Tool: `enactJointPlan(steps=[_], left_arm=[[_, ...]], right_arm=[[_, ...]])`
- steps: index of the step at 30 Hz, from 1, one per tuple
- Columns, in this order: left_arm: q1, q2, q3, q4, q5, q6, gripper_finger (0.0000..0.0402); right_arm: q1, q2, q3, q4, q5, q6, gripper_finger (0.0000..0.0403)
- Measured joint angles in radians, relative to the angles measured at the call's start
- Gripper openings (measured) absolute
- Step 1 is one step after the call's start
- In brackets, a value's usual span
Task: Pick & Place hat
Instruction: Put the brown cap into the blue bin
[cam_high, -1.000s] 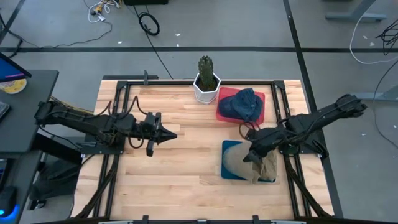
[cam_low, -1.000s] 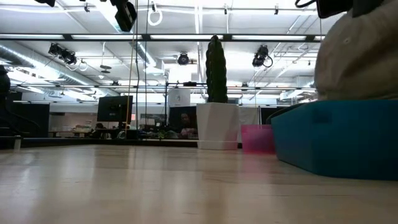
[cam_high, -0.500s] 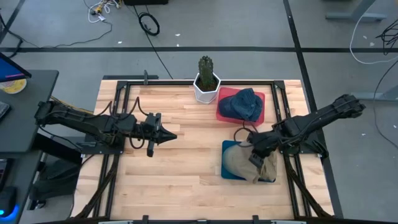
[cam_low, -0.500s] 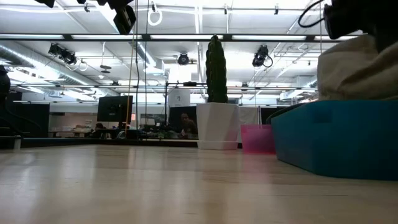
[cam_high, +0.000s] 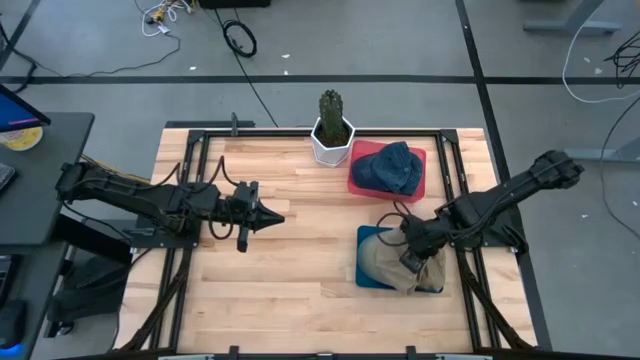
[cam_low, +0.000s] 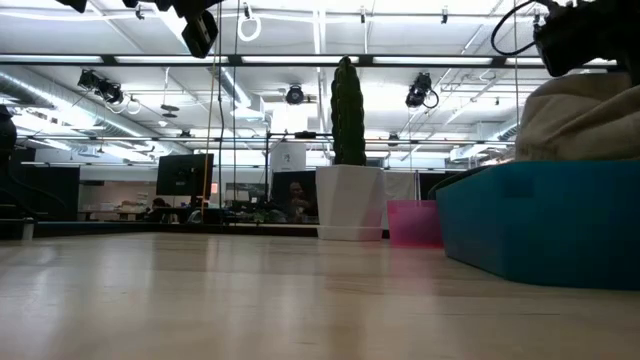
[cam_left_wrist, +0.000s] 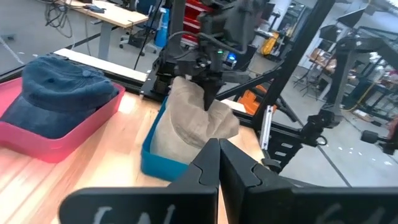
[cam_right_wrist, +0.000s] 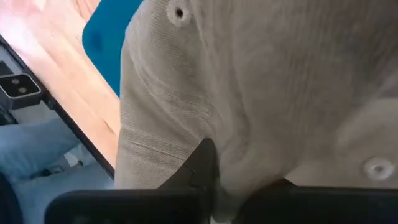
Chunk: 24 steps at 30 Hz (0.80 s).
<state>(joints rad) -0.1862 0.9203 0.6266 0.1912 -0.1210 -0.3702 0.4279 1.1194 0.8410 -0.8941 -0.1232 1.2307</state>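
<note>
Now right gripper (cam_high: 408, 250) is pressing down on beige hat (cam_high: 392, 263), jaws clamped on its fabric, hat lying in blue tray (cam_high: 366, 240) near desk's right edge. Left gripper (cam_high: 272, 216) is waiting mid-desk, jaws together, farther off.

Over the last second the right gripper (cam_high: 411, 254) has come lower, toward the right edge of the worktop, carrying the tan hat (cam_high: 398, 268) down with it. In the low view the hat (cam_low: 580, 120), which rose above the picture's top edge a second ago, now sits lower in the blue tray (cam_low: 535, 220), crown slumped, the gripper (cam_low: 580, 40) just above it.
</note>
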Motion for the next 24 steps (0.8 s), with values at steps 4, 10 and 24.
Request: enactJointPlan(steps=[4,10,24], left_arm=[[0.0,0.0,0.0,-0.008,-0.016,0.0,0.0004],[0.0,0.0,0.0,-0.009,-0.017,0.009,0.0004],[0.0,0.0,0.0,-0.009,-0.036,0.015,0.0005]], right_arm=[[0.05,0.021,0.0,0.008,0.075,0.114,0.0019],[0.111,0.025,0.0,0.024,0.24,0.285,0.0018],[0.219,0.025,-0.103,0.144,0.318,0.463,0.0017]])
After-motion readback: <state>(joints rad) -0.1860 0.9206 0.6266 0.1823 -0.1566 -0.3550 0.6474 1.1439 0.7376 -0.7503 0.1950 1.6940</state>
